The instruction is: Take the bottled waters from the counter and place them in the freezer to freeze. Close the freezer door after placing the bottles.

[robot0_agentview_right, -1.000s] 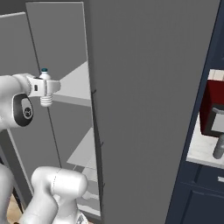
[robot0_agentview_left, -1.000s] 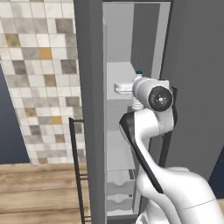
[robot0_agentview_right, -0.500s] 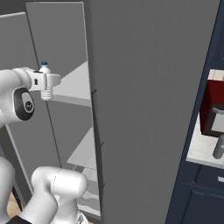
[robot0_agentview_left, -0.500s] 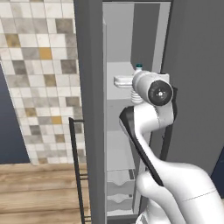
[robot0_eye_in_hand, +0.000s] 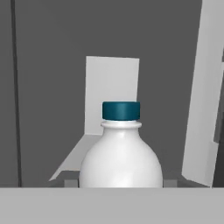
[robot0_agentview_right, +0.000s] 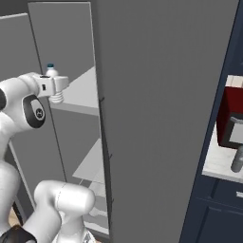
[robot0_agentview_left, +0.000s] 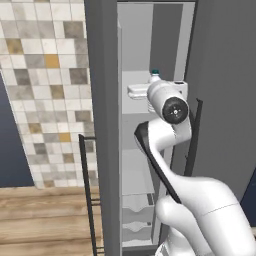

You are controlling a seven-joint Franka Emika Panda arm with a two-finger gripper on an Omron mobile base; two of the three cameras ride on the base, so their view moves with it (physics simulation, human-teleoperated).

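Note:
The clear-white bottled water, with its blue cap (robot0_eye_in_hand: 121, 110) and rounded shoulder (robot0_eye_in_hand: 120, 162), stands upright right in front of the hand camera. My gripper (robot0_agentview_right: 56, 92) is shut on it and holds it at the mouth of the freezer (robot0_agentview_left: 135, 45), level with a white shelf (robot0_agentview_right: 83, 92). Its cap (robot0_agentview_left: 155, 73) peeks out above my wrist. The freezer door (robot0_agentview_left: 100, 125) stands open on the left, with its dark bar handle (robot0_agentview_left: 87, 195) low down. The smoky grey bottle (robot0_agentview_right: 236, 159) stands on the counter (robot0_agentview_right: 216, 166) far to the right.
A closed grey panel (robot0_agentview_right: 166, 118) with a dark bar handle (robot0_agentview_left: 192, 145) flanks the freezer on the right. White drawers (robot0_agentview_left: 135, 220) sit low inside. A dark red microwave (robot0_agentview_right: 230, 114) stands on the counter over navy cabinets (robot0_agentview_right: 209, 213). A tiled wall (robot0_agentview_left: 45, 90) is left.
My hand has lifted the clear-white bottle a little and carried it further in toward the freezer shelf. The door and the grey bottle have not moved.

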